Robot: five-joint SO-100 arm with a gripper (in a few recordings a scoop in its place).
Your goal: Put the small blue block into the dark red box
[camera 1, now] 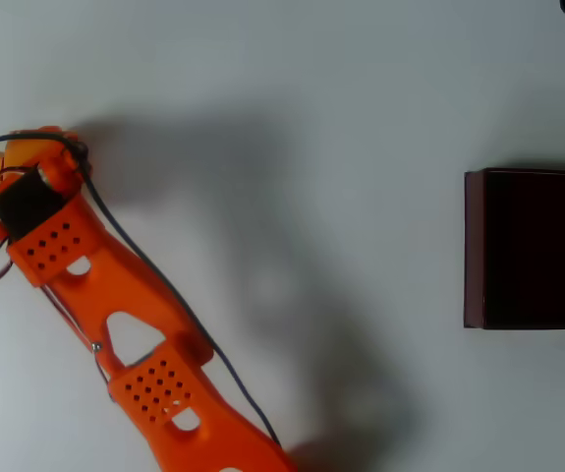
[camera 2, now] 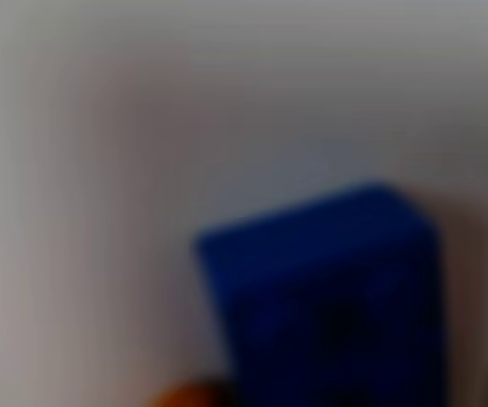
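Seen close from the wrist camera, the small blue block (camera 2: 328, 305) looms large and out of focus, low and right of centre, sitting on pale tabletop (camera 2: 99, 170), with a blurred orange sliver at the bottom edge that is probably part of the hand. The block's upper edge slants up to the right in that view; its lower part runs off the bottom of the picture, so its long axis cannot be read, and the blur hides whether the fingers are spread, closed, or already on it. From above, the orange arm (camera 1: 135, 324) reaches from the bottom edge up to the far left of the tabletop (camera 1: 292, 79), where the hand (camera 1: 17, 162) is bent down under its wrist housing and cable; its fingertips cannot be made out there, nor can the block beneath it. Far across the pale surface, at the right edge of the overhead view, stands the dark red box (camera 1: 474, 246), open-topped with a near-black interior, well apart from the arm. By these pictures the block lies right at the hand, and the box lies directly to the right, so the carry would be a long sweep rightward across the bare tabletop.
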